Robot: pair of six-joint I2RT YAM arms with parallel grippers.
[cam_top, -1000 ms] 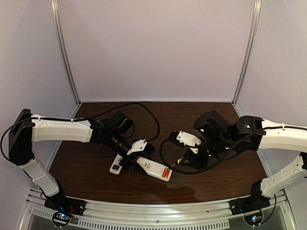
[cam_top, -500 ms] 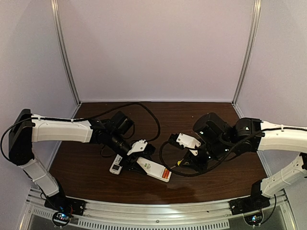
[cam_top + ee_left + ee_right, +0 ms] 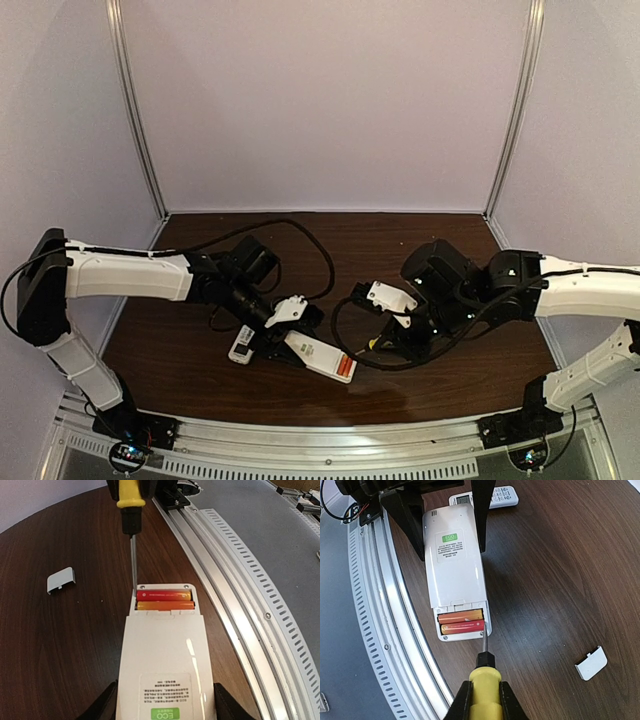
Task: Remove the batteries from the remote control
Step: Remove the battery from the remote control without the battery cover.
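Between the left fingers (image 3: 106, 706) sits the gripped remote control (image 3: 165, 650); the right fingers (image 3: 461, 702) clamp a yellow-handled screwdriver (image 3: 484, 685), tip just beside the batteries (image 3: 461, 621).

- Table (image 3: 400, 240): dark brown wood-grain top, glossy, with a slotted metal rail (image 3: 330, 455) along its near edge.
- Small white battery cover (image 3: 590, 663) lies alone on bare wood, well apart from both remotes.
- White remote (image 3: 454, 570), back up, close to the rail; whether it rests flat cannot be told.
- Second remote (image 3: 485, 497), buttons up, just to the left of it.
- Black cable (image 3: 290, 219) loops over the rear of the top.
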